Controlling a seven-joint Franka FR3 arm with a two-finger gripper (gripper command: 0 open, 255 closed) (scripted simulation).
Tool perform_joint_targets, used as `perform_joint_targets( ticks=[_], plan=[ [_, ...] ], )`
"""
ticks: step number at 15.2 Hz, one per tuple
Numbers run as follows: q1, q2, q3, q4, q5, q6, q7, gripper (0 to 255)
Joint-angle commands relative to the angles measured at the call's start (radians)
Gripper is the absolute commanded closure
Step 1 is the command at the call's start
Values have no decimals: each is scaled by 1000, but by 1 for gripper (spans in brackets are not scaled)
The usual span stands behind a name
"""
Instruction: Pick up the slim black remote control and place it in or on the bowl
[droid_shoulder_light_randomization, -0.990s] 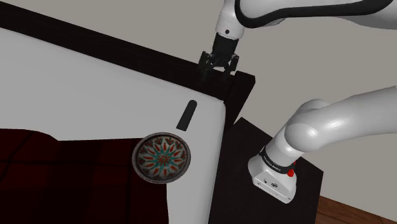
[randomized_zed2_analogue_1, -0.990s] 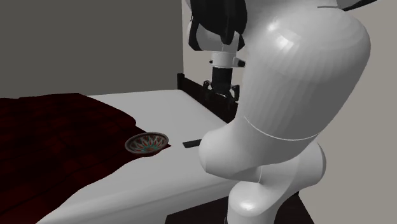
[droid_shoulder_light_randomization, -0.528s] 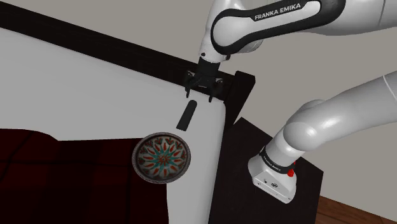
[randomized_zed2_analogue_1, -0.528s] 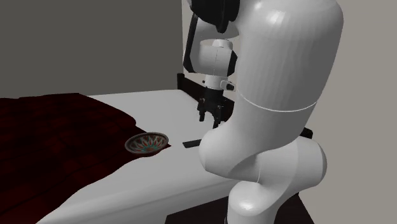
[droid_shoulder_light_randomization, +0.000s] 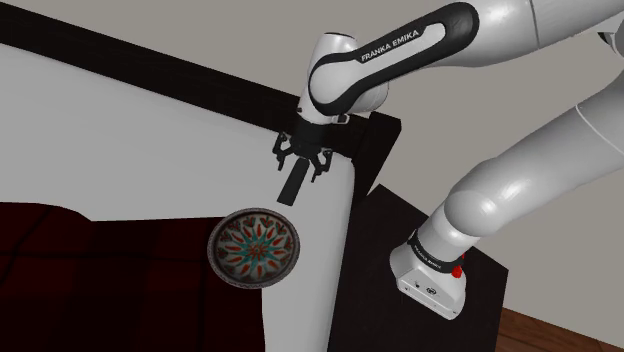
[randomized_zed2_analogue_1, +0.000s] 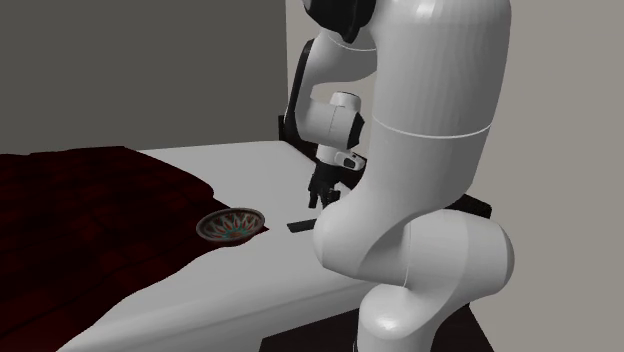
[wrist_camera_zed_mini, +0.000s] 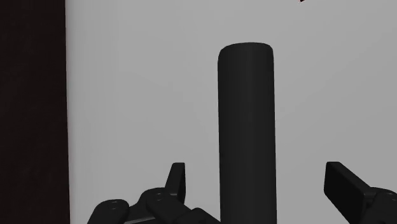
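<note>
Lowered since half a second ago, the jaws are held apart astride the remote (wrist_camera_zed_mini: 247, 127) on the bed (droid_shoulder_light_randomization: 150, 130); it is not yet touched, its long axis crossing their closing line.

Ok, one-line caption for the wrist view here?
Open fingers straddle the slim black remote lying on a white surface, not yet touching it.
</note>
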Motion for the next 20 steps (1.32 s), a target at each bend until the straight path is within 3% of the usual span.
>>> perform_joint_targets(
  ticks=[1,4,11,12,20],
  plan=[
    [1,24,7,-7,5,33,1,0],
    [6,56,17,-19,11,77,-1,0],
    [6,56,17,-19,11,76,-1,0],
    [6,56,17,-19,11,76,-1,255],
    [5,55,16,-20,11,76,-2,255]
  ],
)
